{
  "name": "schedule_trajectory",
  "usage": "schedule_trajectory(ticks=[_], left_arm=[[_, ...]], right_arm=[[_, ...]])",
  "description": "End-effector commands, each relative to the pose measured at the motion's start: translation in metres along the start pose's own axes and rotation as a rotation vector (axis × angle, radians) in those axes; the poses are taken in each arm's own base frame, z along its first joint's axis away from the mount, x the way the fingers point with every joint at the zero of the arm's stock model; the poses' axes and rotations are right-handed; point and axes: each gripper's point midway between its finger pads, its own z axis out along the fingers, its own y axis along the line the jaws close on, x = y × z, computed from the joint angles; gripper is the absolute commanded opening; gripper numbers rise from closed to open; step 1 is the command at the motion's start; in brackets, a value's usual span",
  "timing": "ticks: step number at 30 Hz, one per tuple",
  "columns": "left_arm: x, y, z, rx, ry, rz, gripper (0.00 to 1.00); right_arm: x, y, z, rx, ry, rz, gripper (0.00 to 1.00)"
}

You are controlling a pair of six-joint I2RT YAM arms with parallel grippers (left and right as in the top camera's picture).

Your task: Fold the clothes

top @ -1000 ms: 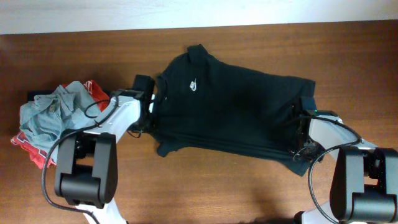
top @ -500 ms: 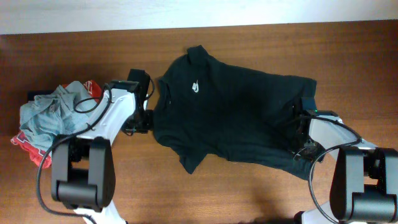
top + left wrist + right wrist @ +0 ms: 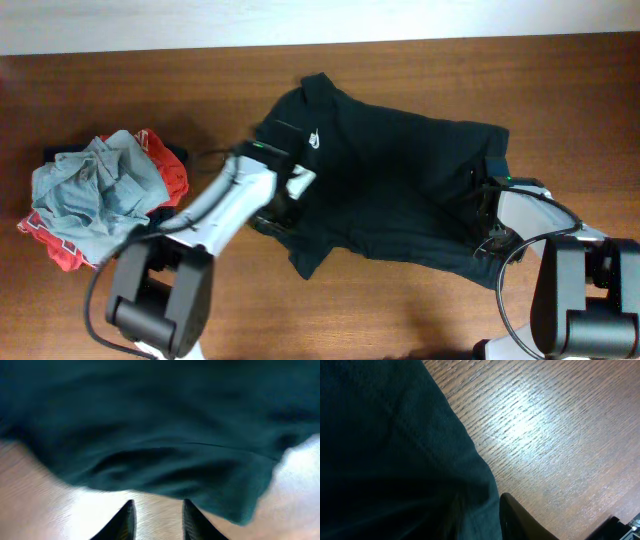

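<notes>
Left claw (image 3: 159, 522) hung open at eight o'clock of the black T-shirt (image 3: 400, 180) — right claw (image 3: 478, 215) at four o'clock, grip impossible to tell.

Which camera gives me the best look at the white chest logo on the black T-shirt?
Overhead: the white logo shows clearly on the black T-shirt, near its collar. Both wrist views show only dark fabric and the wooden table, with no logo.

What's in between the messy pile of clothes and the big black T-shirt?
Bare brown table, with the robot's white left arm stretched across it toward the black T-shirt. The overhead view shows this.
</notes>
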Motion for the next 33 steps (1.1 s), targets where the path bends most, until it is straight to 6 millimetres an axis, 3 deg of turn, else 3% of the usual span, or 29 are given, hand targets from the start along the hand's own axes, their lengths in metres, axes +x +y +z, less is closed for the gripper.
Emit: schedule_trajectory(ticks=[1, 5, 10, 18, 19, 21, 24, 27, 33], left_arm=[[-0.004, -0.022, -0.004, -0.039, -0.020, 0.225, 0.41], [-0.004, -0.037, -0.002, -0.038, -0.022, 0.269, 0.46], [0.008, -0.047, 0.009, 0.016, 0.008, 0.170, 0.51], [0.016, -0.052, 0.027, 0.050, 0.009, 0.112, 0.53], [0.018, -0.053, 0.028, 0.054, 0.013, 0.111, 0.51], [0.022, -0.053, 0.031, 0.058, 0.025, 0.111, 0.35], [0.026, -0.054, 0.030, 0.061, 0.044, 0.105, 0.00], [0.029, -0.054, 0.015, 0.060, 0.061, 0.105, 0.00], [0.014, -0.053, -0.044, 0.053, 0.041, 0.172, 0.00]], right_arm=[[0.003, 0.002, 0.004, -0.008, 0.016, 0.013, 0.34], [0.003, 0.002, 0.004, -0.008, 0.017, 0.013, 0.40], [0.003, 0.002, 0.004, -0.008, 0.017, 0.013, 0.49], [0.003, 0.002, 0.004, -0.008, 0.017, 0.013, 0.51], [0.003, 0.002, 0.004, -0.008, 0.017, 0.013, 0.51], [0.003, 0.002, 0.004, -0.009, 0.017, 0.013, 0.51], [0.003, 0.002, 0.004, -0.009, 0.017, 0.013, 0.52], [0.003, 0.002, 0.004, -0.008, 0.017, 0.013, 0.51], [0.003, 0.002, 0.004, -0.009, 0.017, 0.014, 0.52]])
